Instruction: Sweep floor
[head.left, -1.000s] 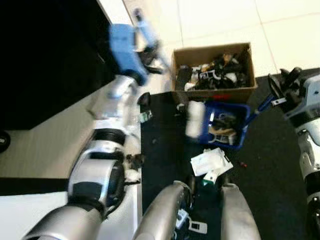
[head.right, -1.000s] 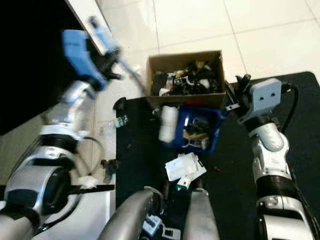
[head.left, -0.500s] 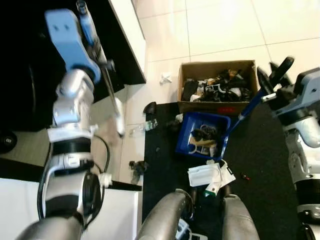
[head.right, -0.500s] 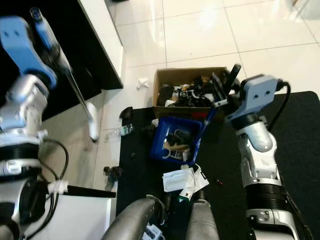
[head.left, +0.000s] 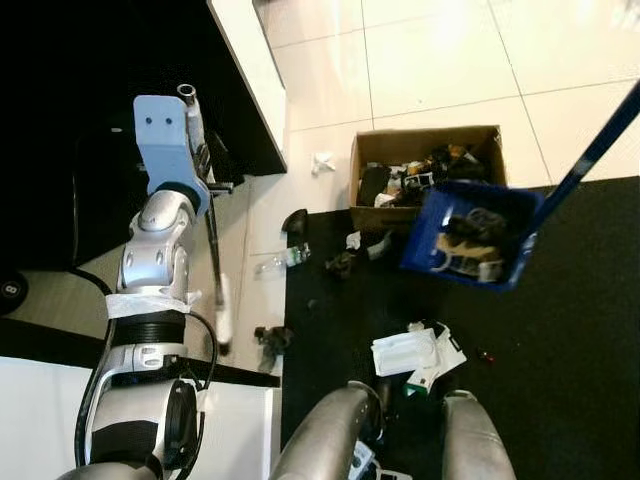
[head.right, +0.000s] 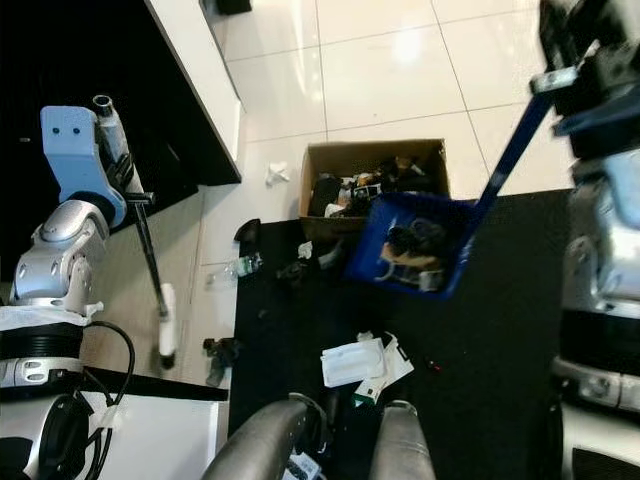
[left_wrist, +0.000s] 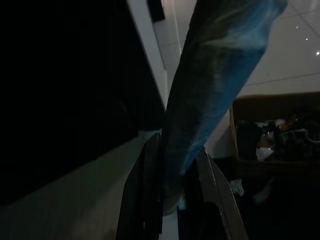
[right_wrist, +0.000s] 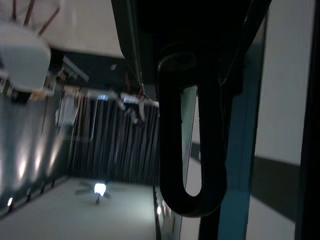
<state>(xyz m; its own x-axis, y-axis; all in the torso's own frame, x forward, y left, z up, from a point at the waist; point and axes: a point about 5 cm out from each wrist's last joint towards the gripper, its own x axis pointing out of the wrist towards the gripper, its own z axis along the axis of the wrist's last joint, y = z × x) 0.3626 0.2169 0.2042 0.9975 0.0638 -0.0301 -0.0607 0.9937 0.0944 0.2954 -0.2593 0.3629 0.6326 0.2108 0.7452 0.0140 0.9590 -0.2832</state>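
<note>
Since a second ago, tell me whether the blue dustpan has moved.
Yes. The blue dustpan lay on the black mat in front of the cardboard box; now it hangs tilted on its handle, lifted to the box's right front corner, debris inside.

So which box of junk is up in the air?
The blue dustpan, lifted and tilted on its long blue handle by the right gripper. The brown cardboard box sits on the floor behind it.

Blurred: right tool (head.right: 590, 60) at the frame's top corner, finger state unreadable. Cut off by the edge: dustpan handle (head.left: 598, 145). Too jumbled to identify: cardboard box (head.left: 372, 150) contents.
</note>
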